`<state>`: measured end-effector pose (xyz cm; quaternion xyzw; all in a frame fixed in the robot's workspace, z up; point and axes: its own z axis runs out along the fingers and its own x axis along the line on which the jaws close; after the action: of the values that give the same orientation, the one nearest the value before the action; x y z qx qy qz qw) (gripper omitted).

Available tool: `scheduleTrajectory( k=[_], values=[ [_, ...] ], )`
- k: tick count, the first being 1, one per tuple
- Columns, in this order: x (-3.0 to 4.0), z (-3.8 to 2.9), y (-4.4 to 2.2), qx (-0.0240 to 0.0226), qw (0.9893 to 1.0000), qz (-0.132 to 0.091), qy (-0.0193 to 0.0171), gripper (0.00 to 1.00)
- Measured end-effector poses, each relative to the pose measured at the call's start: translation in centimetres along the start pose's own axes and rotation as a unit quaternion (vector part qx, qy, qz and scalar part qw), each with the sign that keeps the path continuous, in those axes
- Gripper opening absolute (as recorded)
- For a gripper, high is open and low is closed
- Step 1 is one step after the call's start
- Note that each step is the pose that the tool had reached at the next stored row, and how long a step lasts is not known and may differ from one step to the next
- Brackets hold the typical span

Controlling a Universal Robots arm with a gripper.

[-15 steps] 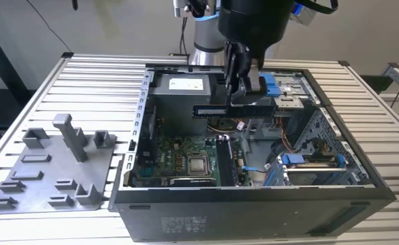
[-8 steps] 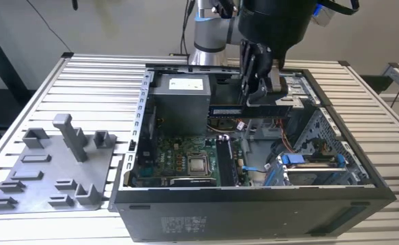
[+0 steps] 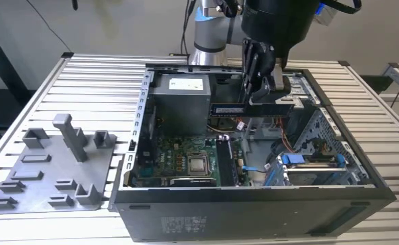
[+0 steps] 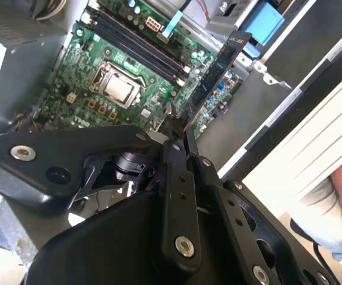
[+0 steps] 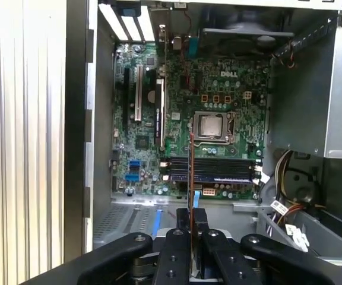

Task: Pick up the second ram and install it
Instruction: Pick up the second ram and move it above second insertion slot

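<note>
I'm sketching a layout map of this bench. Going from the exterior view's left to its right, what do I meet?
grey block tray → power supply → the second ram, held in the end effector → blue plastic part

Robotics laboratory bench: an open computer case (image 3: pixel 254 217) rests on a slotted aluminium table (image 3: pixel 97 76), a grey fixture tray (image 3: pixel 46 176) beside the case, a robot arm (image 3: pixel 209 35) beyond it.
</note>
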<state>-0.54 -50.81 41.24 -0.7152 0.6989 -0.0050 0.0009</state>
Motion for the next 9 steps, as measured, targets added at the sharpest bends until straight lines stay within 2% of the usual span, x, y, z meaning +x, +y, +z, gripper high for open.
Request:
scheduleTrajectory(
  k=[9],
  values=[
    [-2.71, -0.02, -0.07, 0.0000, 1.0000, 0.000, 0.0000, 0.14]
  ],
)
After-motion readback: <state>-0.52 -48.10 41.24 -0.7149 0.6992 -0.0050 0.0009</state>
